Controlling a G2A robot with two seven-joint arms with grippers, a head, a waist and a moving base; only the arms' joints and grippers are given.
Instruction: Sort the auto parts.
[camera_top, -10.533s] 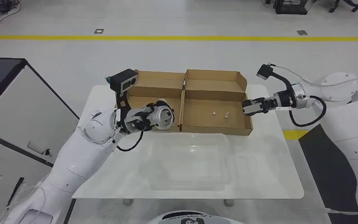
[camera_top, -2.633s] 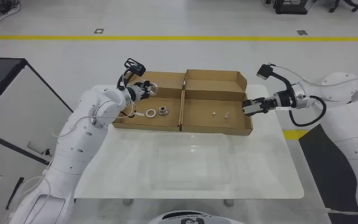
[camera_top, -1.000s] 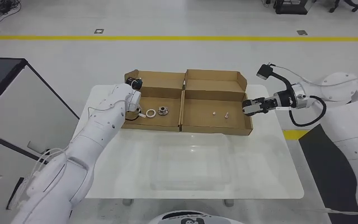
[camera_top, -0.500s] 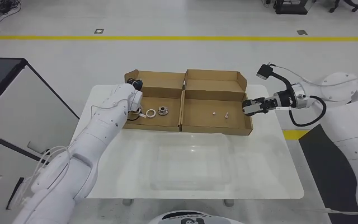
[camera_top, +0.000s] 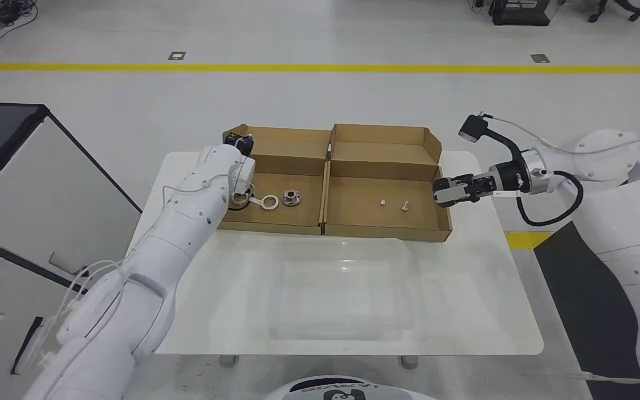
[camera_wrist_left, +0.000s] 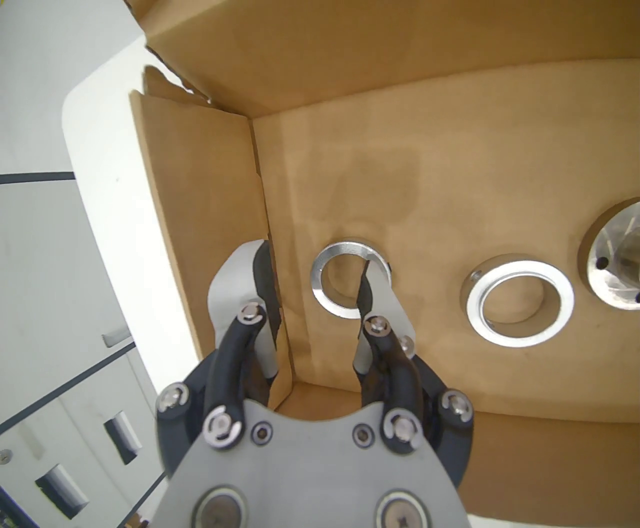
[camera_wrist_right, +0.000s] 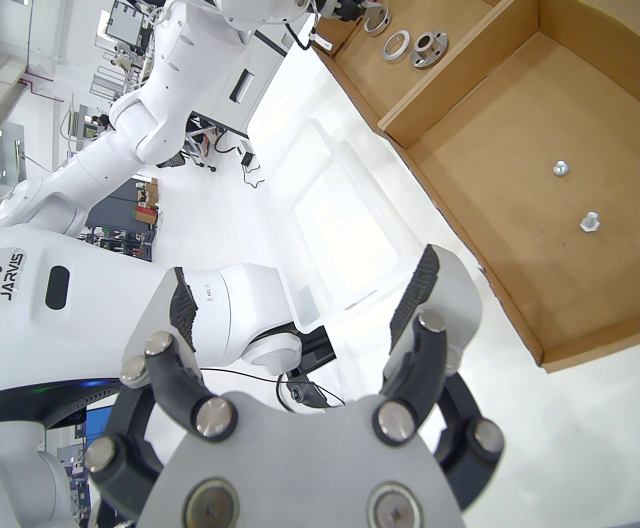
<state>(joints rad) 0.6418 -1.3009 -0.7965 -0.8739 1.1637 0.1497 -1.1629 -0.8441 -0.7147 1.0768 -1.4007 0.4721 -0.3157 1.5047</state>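
Metal ring (camera_wrist_left: 350, 248) lies flat at the far-left end of the left box (camera_top: 305, 212). The left hand (camera_wrist_left: 312, 260) hangs over it with its fingers spread. One fingertip (camera_wrist_left: 371, 280) overlaps the ring's rim and the other is beside the box wall, so nothing is gripped. To the right, in the same box, lie a second ring (camera_wrist_left: 520, 300) and a flanged hub (camera_wrist_left: 615, 260). Two small bolts (camera_top: 384, 204) lie in the right box (camera_top: 365, 185). The right hand (camera_wrist_right: 304, 264) is wide open and empty at that box's right end. A clear tray (camera_top: 410, 290) sits on the near side of the bench (camera_top: 480, 290).
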